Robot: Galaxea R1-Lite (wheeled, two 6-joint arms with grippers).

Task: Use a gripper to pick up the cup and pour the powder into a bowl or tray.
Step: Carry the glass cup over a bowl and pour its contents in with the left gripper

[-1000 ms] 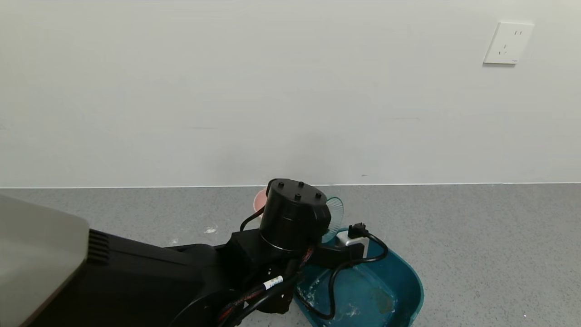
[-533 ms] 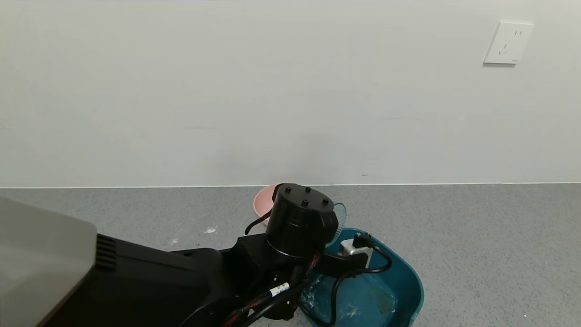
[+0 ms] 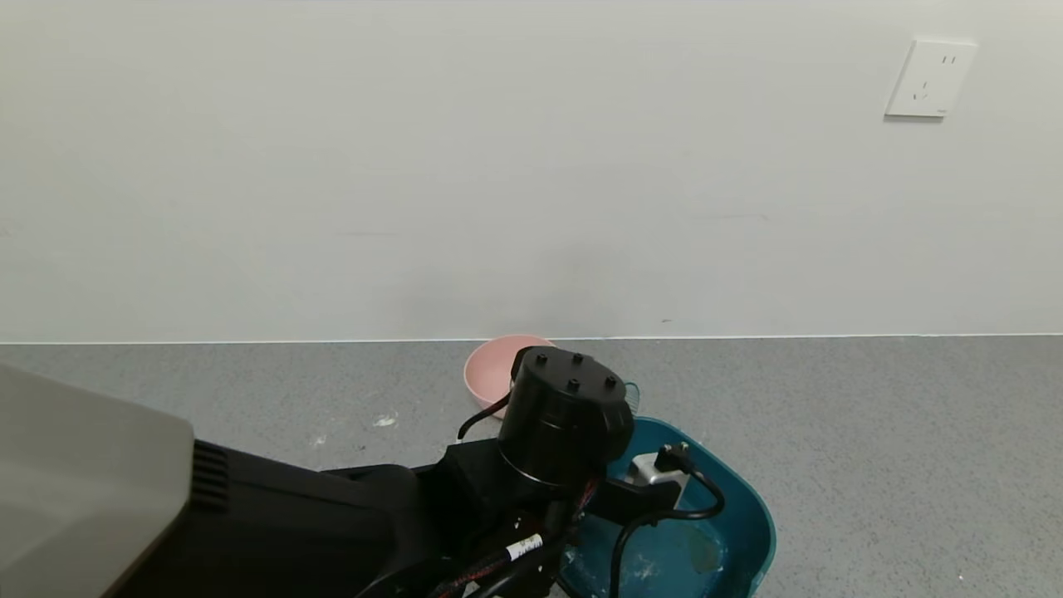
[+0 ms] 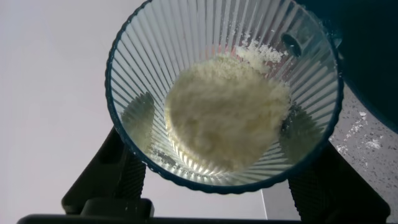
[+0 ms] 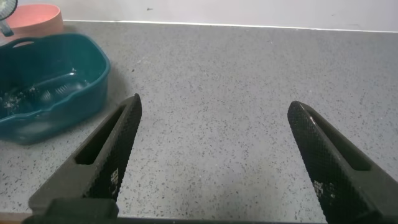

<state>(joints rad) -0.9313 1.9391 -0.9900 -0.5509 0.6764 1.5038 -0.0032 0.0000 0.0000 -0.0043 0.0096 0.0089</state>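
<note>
My left gripper (image 4: 219,127) is shut on the cup (image 4: 224,93), a ribbed pale blue-green mug, with a finger on each side of it. The powder (image 4: 227,115) lies as a white heap inside it. In the head view the left arm's black wrist joint (image 3: 565,423) hides the gripper; only a sliver of the cup (image 3: 634,397) shows, over the far rim of the dark teal tub (image 3: 751,515). The tub's wall also shows in the left wrist view (image 4: 373,56). My right gripper (image 5: 214,106) is open and empty over bare counter, to the right of the tub (image 5: 59,68).
A small pink bowl (image 3: 492,365) stands against the wall just behind the left wrist; it also shows in the right wrist view (image 5: 37,17). Traces of white powder lie on the grey counter (image 3: 384,420) and inside the tub. A wall socket (image 3: 928,79) is at upper right.
My left arm has moved slightly right with the cup, over the tub. More of the pink bowl is uncovered and less of the cup shows behind the wrist.
</note>
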